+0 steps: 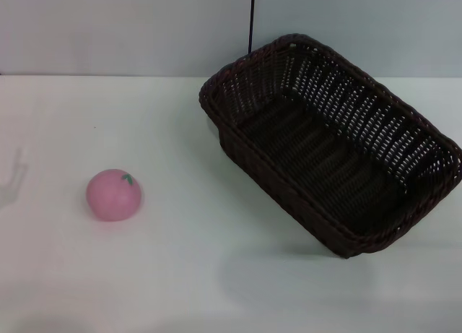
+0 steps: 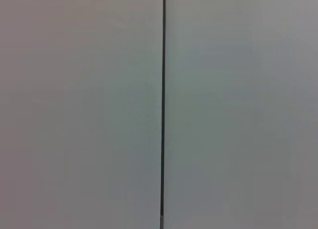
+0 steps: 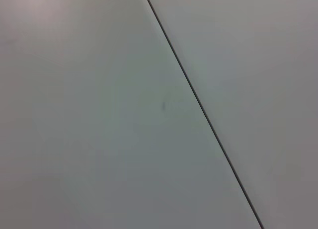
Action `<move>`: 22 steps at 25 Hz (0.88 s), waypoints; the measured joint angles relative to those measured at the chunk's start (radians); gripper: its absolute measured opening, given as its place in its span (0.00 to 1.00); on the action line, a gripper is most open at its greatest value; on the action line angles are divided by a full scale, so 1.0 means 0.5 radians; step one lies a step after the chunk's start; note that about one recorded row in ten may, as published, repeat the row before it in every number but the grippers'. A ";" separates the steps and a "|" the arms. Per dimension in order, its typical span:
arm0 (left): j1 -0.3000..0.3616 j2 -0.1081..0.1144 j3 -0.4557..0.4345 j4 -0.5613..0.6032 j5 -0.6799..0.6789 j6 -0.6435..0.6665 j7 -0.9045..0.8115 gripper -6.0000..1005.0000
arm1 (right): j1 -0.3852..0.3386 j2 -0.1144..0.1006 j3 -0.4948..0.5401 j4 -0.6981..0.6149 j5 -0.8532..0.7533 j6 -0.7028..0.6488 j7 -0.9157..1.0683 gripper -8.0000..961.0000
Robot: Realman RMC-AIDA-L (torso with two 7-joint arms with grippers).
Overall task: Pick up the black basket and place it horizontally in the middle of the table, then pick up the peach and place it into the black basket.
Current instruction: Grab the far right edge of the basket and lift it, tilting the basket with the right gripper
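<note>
Lying askew, the black basket [image 1: 328, 149] sits well apart from the peach [image 1: 113, 194].

A pale grey-blue wall [image 1: 130, 29] fills the top of the head view, plain and evenly lit. A thin dark vertical seam [image 1: 252, 19] cuts it a little right of centre, running down from the top edge — two flat panels meet there. Below the wall a broad white surface [image 1: 180, 275] takes up the rest of the frame, with soft shadows at the left edge and lower right. Both wrist views show only that same pale wall [image 2: 79, 110] and its dark seam [image 2: 163, 110] — upright in one, slanting from upper middle to lower right in the other [image 3: 198, 102].
</note>
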 joint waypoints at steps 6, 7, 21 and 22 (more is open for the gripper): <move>0.015 0.000 0.001 0.005 0.000 -0.005 -0.030 0.81 | -0.025 0.000 -0.001 -0.042 0.000 -0.004 0.059 0.85; 0.017 0.002 0.001 0.009 0.000 -0.006 -0.033 0.81 | -0.031 0.000 0.000 -0.043 0.000 -0.005 0.069 0.85; -0.008 0.005 0.001 0.076 0.000 0.001 -0.159 0.80 | -0.212 -0.026 -0.024 -0.892 -0.482 0.151 0.904 0.85; -0.014 0.006 0.001 0.079 0.000 -0.003 -0.167 0.80 | -0.246 -0.021 -0.009 -1.250 -0.680 0.222 1.317 0.85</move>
